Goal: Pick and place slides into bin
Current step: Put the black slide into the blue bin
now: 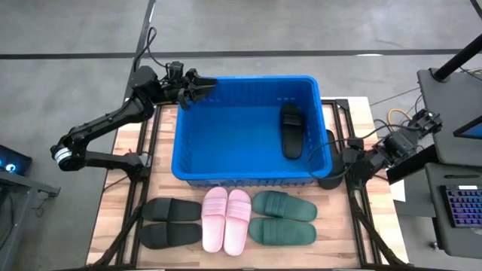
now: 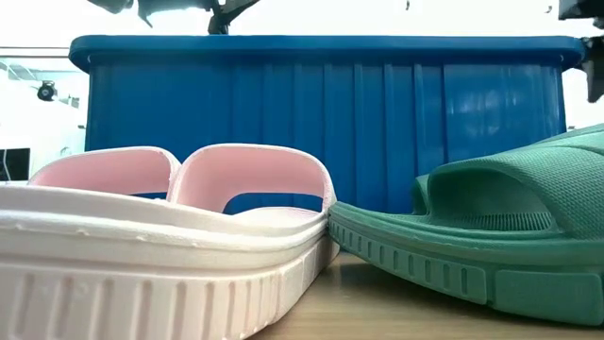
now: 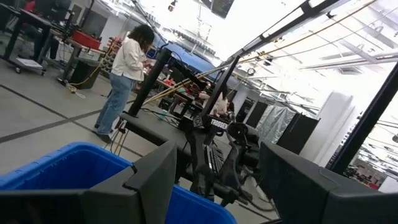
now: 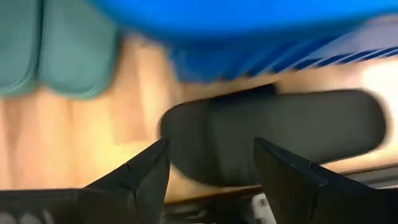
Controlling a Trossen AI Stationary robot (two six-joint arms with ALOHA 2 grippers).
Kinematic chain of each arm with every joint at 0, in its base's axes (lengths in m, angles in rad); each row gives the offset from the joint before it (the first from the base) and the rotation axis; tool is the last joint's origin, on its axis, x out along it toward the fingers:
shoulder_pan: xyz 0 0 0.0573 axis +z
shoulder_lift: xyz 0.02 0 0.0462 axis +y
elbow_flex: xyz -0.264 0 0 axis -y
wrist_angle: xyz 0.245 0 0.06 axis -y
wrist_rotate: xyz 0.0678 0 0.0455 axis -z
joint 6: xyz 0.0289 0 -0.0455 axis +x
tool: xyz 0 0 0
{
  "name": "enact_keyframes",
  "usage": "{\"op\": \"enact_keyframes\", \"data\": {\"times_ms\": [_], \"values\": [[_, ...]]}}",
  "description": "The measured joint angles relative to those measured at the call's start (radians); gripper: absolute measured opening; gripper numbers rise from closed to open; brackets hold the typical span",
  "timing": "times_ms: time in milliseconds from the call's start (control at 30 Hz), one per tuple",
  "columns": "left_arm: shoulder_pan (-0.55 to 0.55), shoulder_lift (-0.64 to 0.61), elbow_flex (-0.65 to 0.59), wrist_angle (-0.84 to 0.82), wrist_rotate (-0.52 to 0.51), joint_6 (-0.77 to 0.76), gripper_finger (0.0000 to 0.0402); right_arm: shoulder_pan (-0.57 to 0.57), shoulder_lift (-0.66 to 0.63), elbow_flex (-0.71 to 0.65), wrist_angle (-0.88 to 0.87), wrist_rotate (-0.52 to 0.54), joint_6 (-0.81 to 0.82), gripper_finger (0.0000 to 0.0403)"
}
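Observation:
The blue bin (image 1: pixel 248 169) stands mid-table with one black slide (image 1: pixel 291 129) lying inside at its right. In front of it lie a black pair (image 1: pixel 169 223), a pink pair (image 1: pixel 226 220) and a green pair (image 1: pixel 282 218), all soles down. Another black slide (image 4: pixel 273 134) lies on the table beside the bin's near right corner (image 1: pixel 329 179). My right gripper (image 4: pixel 211 146) hangs open just above this slide, pointing down, at that same corner (image 1: pixel 339 167). My left gripper (image 1: pixel 202 84) is open over the bin's far left corner, holding nothing (image 3: pixel 217 148).
The bin's tall walls (image 2: pixel 330 123) rise behind the pink slide (image 2: pixel 170 217) and green slide (image 2: pixel 491 227). Bare wood (image 1: pixel 354 233) shows at the near right of the table. A person (image 3: pixel 127 74) stands in the room far beyond the table.

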Motion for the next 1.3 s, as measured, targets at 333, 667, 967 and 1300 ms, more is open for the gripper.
{"op": "enact_keyframes", "data": {"times_ms": [333, 667, 967, 1300], "values": [[0.0, 0.0, 0.0, 0.0, -0.023, 0.0, 0.0217, -0.001, -0.022, 0.326, 0.079, 0.091, 0.019, 0.0219], [0.0, 0.0, 0.0, 0.0, -0.033, 0.0, 0.0217, 0.0, -0.013, 0.58, 0.247, 0.046, -0.053, 0.0219], [0.0, 0.0, 0.0, 0.0, -0.042, 0.0, 0.0217, 0.0, 0.017, 0.64, 0.68, -0.191, -0.348, 0.0219], [0.0, 0.0, 0.0, 0.0, -0.043, 0.001, 0.0217, 0.0, 0.198, 0.788, 0.428, -0.482, -0.126, 0.0219]]}}
